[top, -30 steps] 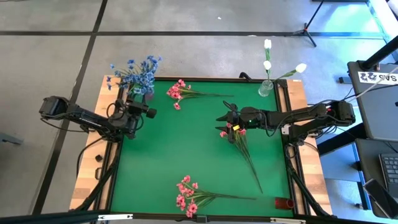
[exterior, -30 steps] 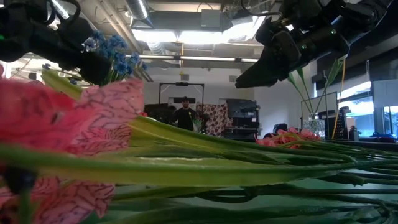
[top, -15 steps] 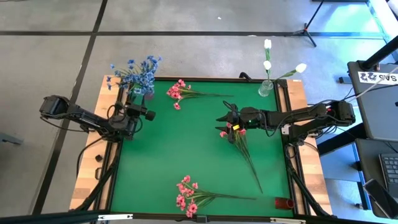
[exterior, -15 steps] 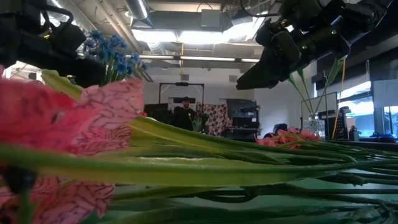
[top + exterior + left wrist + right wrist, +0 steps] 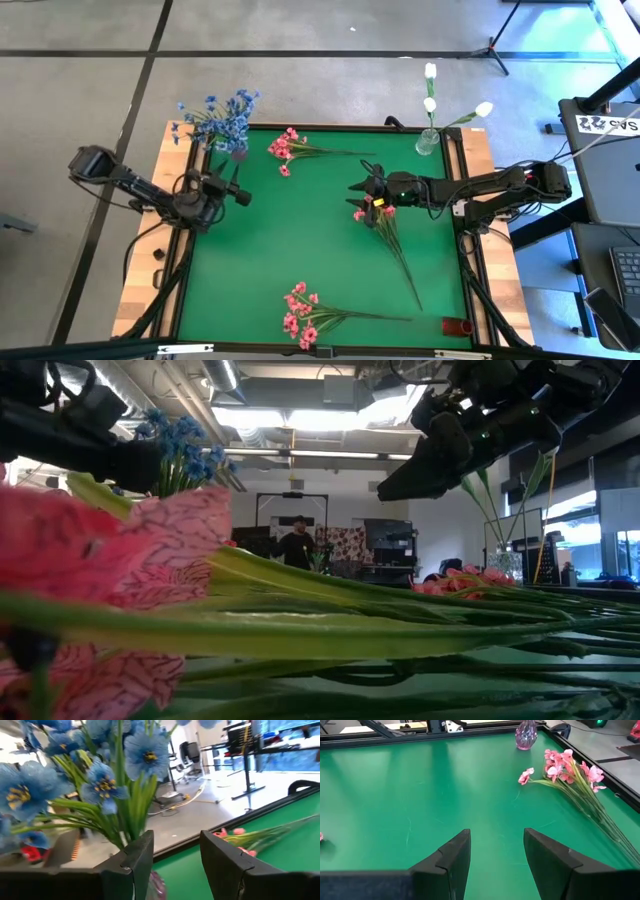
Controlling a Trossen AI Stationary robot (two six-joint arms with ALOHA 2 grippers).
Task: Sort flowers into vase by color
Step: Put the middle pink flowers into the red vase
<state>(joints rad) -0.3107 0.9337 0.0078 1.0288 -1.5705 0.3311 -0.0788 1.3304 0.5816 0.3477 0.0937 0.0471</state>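
Blue flowers (image 5: 218, 115) stand in a small purple-tinted vase (image 5: 236, 152) at the table's far left corner. White tulip buds (image 5: 431, 102) stand in a clear glass vase (image 5: 427, 143) at the far right corner. Three pink sprays lie flat on the green mat: one near the far edge (image 5: 290, 148), one in the middle right (image 5: 388, 228), one at the near edge (image 5: 303, 318). My left gripper (image 5: 243, 193) is open and hangs just on the near side of the blue flowers (image 5: 100, 780). My right gripper (image 5: 359, 185) is open above the bloom end of the middle-right spray.
A raised black frame (image 5: 168, 200) borders the green mat (image 5: 290, 240). A small red object (image 5: 458, 327) sits at the near right corner. The mat's middle holds nothing. A person (image 5: 296, 545) stands in the room far behind the table.
My left gripper has drawn back from the blue flowers' vase toward the table's near edge and swung round so that it points more toward the table's right. The blue flowers stay in their vase. My right gripper has kept still.
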